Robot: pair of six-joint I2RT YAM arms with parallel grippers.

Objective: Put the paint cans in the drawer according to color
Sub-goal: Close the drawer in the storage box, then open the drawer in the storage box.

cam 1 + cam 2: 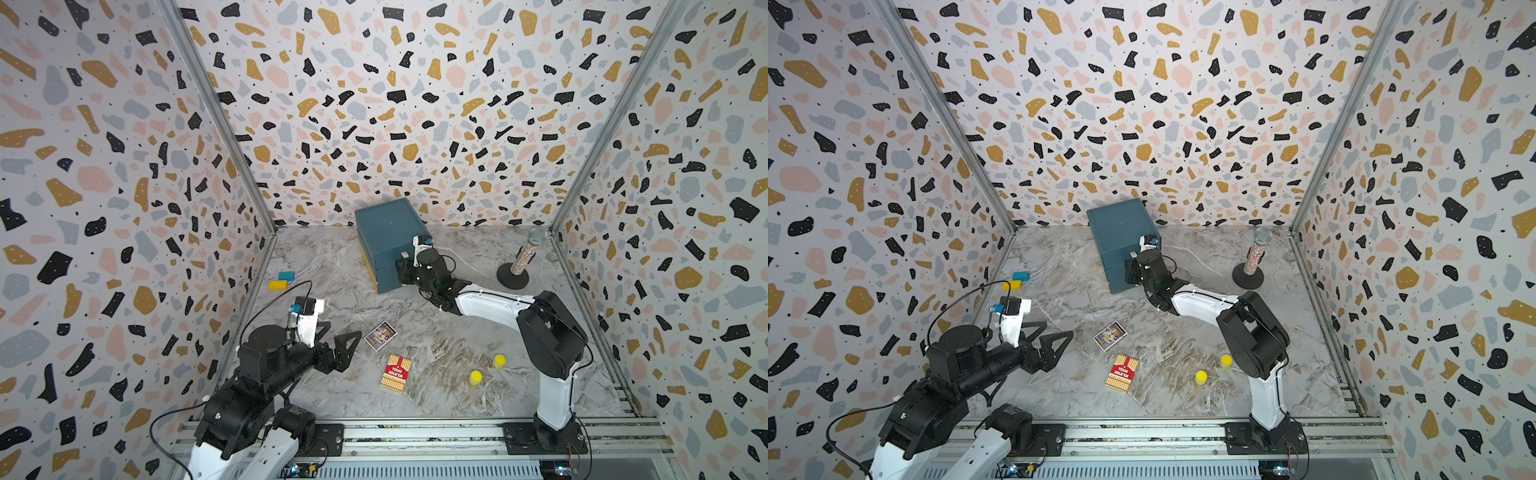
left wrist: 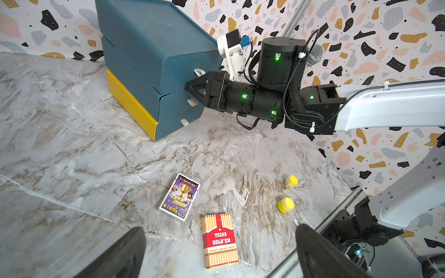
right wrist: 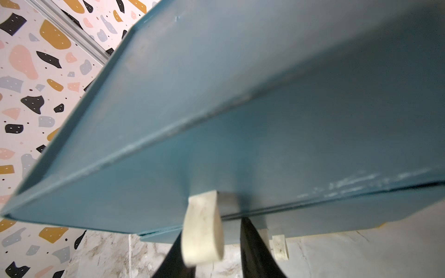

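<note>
Right gripper (image 3: pixel 213 227) jaws are straddling the upper-centre drawer's (image 1: pixel 388 232) pull tab (image 3: pixel 201 240); whether they are pinching it, I cannot tell. Left gripper (image 1: pixel 345 328) jaws are gaping. A pull is risking the tab slipping or the box dragging. Yellow paint cans (image 1: pixel 475 377) are sitting lower right.

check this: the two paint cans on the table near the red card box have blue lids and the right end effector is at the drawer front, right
No, the lids are yellow, not blue. The left wrist view shows both paint cans with yellow lids near the red card box, and the right end effector at the front of the drawer, as you said.
</note>
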